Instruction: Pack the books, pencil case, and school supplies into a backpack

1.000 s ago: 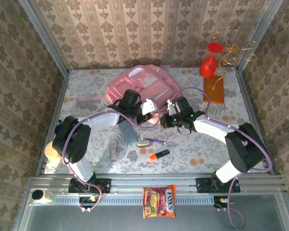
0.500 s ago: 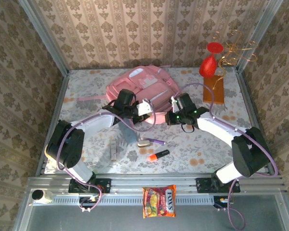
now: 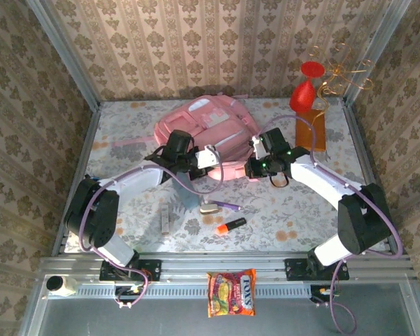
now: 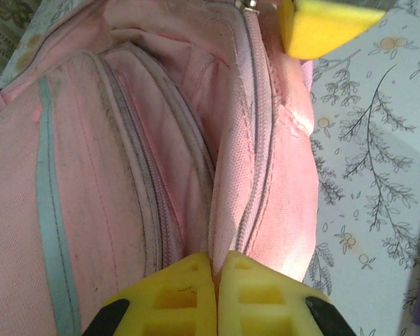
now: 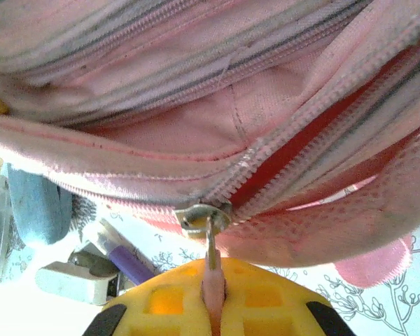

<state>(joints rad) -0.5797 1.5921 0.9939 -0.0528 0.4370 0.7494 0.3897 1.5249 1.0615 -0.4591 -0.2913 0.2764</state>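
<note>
Backpack point(image 3: 217, 122) is soft, creased pink fabric with ridged zip lines point(image 4: 145, 171).

The floral table point(image 3: 283, 218) bears backpack point(image 3: 210, 115), marker point(image 3: 230, 225), pen point(image 3: 228, 206), pencil case point(image 3: 186, 198) and slab point(image 3: 311, 131).

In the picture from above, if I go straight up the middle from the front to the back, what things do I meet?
snack packet → orange-and-black marker → purple pen → pink backpack
</note>
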